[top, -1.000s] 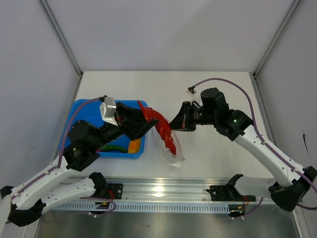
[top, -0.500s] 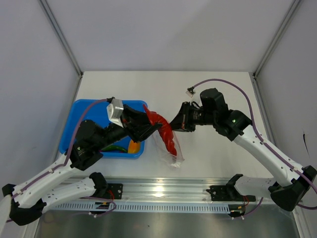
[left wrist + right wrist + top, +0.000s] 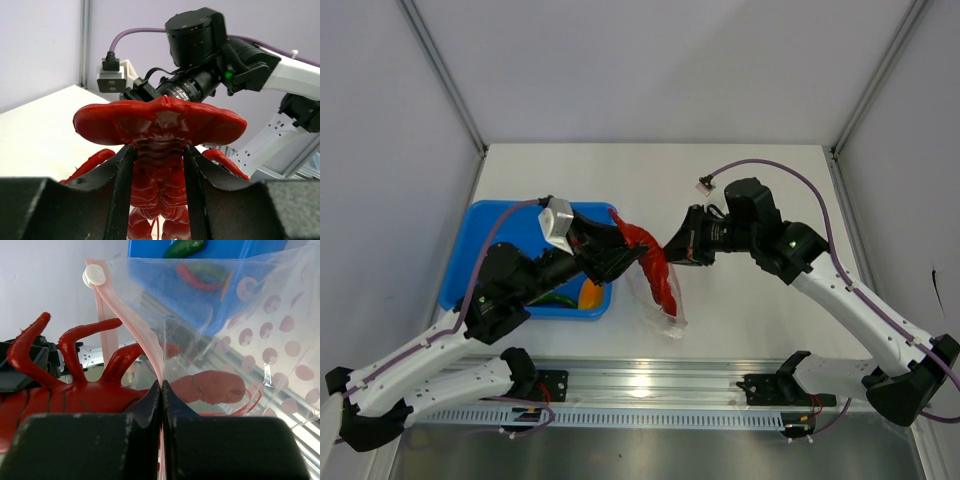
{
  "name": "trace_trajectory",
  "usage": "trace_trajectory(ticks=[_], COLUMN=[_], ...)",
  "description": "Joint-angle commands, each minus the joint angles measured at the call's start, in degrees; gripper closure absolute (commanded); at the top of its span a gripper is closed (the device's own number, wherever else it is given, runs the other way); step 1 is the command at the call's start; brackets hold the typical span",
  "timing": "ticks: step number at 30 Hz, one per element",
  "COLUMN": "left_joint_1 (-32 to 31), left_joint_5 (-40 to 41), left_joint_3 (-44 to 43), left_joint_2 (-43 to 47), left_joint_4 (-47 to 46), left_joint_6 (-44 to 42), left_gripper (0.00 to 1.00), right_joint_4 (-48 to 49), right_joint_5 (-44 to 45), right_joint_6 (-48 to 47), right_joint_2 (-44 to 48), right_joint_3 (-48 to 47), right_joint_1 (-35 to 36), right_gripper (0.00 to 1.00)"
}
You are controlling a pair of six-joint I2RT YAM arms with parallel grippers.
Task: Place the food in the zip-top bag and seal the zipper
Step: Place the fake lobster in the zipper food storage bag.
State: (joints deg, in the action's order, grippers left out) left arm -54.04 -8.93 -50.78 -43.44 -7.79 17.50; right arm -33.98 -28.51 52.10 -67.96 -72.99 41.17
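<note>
- Barely shifted since a second ago: the left arm has lowered its load slightly at the bag.
- Left in the tray are a green pepper [image 3: 552,298], an orange fruit [image 3: 590,293] and a red chili [image 3: 192,280], so loading looks far from done.
- Left gripper [image 3: 159,165] is partly closed, clamping a red lobster-like toy [image 3: 160,122] by the tail.
- Its claws poke into the zip-top bag [image 3: 665,310], which hangs between the arms; the body is still outside.
- The zipper [image 3: 106,325] gapes, unsealed.
- Right gripper [image 3: 162,390] is pinched tight on the bag's mouth edge, holding it up.
</note>
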Motion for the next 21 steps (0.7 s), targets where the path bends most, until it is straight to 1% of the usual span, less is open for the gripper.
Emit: trace_trajectory(ticks=[1,5,11,21], left_joint_1=[-1.9,-4.0,-5.5,-5.5], left_joint_5=[7.1,11.5,12.6,15.3], left_joint_3=[0.2,0.6,1.7,3.8], left_joint_2=[0.0,-0.7,-2.0,-0.1], left_joint_4=[-1.0,-1.3,-2.2,-1.6], left_joint_6=[-0.5,-1.1,-2.6,-5.4], left_gripper=[0.99,0.99,0.99,0.99], right_joint_4=[1.7,2.5,3.0,1.6], right_joint_5=[-0.3,-0.2,-0.4,-0.6], right_joint_6=[0.9,2.0,2.8,2.6], right_joint_2=[1.9,1.8,1.4,2.1], right_joint_3=[-2.3,-2.1,-2.4,-2.5], right_joint_1=[0.3,0.6,0.7,0.4], right_gripper=[1.0,1.0,1.0,1.0])
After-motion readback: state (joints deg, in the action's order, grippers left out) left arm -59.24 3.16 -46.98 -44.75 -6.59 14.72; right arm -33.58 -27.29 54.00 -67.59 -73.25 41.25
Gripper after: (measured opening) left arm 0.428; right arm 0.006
